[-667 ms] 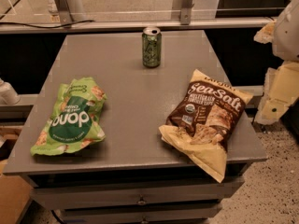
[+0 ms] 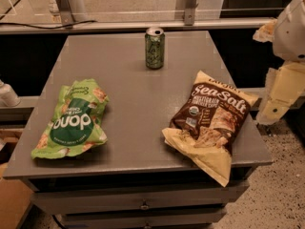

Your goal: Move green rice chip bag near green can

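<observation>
Nearest the camera is the front of a grey flat-topped metal table [image 2: 133, 104], with two shallow grey drawers [image 2: 143, 202] stacked under its top. The large brown-and-tan "Sea Salt" chip bag [image 2: 209, 125] lies flat on the front right of the table, and its pale lower corner hangs a little over the front edge. Level with it on the front left lies the green rice chip bag [image 2: 74, 120], a crinkly bright green snack bag with a dark green round logo and white lettering, flat on its back near the left edge, its top end pointing toward the camera. The two bags are well apart, with bare tabletop between them.

The gripper [image 2: 279, 97], a cream-coloured piece at the end of the white robot arm, hangs off the table's right side (beyond the brown bag, over speckled floor [image 2: 281, 185]). It touches none of the three things and holds nothing that shows; how far open it is, I cannot tell.

Farther back, near the middle of the far edge, the green can [image 2: 155, 47] stands upright: a small dark green drink can with pale markings and a silver top, well apart from the green bag. Behind it a pale horizontal rail [image 2: 119, 26] crosses the view.
</observation>
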Controlling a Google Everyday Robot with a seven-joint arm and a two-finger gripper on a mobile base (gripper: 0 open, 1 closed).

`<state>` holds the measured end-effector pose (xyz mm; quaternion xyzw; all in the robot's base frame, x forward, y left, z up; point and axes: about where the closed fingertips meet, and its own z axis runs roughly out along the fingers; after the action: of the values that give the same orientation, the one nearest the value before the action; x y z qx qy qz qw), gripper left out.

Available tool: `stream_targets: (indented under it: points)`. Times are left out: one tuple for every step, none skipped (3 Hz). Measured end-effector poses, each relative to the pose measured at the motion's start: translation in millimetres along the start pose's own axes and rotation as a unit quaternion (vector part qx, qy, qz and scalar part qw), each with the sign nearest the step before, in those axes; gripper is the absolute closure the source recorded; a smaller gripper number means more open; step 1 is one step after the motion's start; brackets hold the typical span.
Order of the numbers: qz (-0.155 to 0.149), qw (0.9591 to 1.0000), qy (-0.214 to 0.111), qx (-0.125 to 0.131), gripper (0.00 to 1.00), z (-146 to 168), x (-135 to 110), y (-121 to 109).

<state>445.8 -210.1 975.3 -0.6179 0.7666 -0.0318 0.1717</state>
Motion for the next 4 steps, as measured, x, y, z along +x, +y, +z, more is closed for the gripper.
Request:
stream_targets:
  points:
    - [-0.042,0.9982,-0.042,-0.001,0.0,10.1,-23.2,-6.2]
    - [-0.108,0.9892,-0.098,-0.011,0.0,19.7,-64.5,-2.4]
    - [-0.167,0.9727,-0.158,-0.032,0.0,35.3,-111.8,19.2]
    - [-0.167,0.9727,-0.158,-0.032,0.0,35.2,-111.9,19.2]
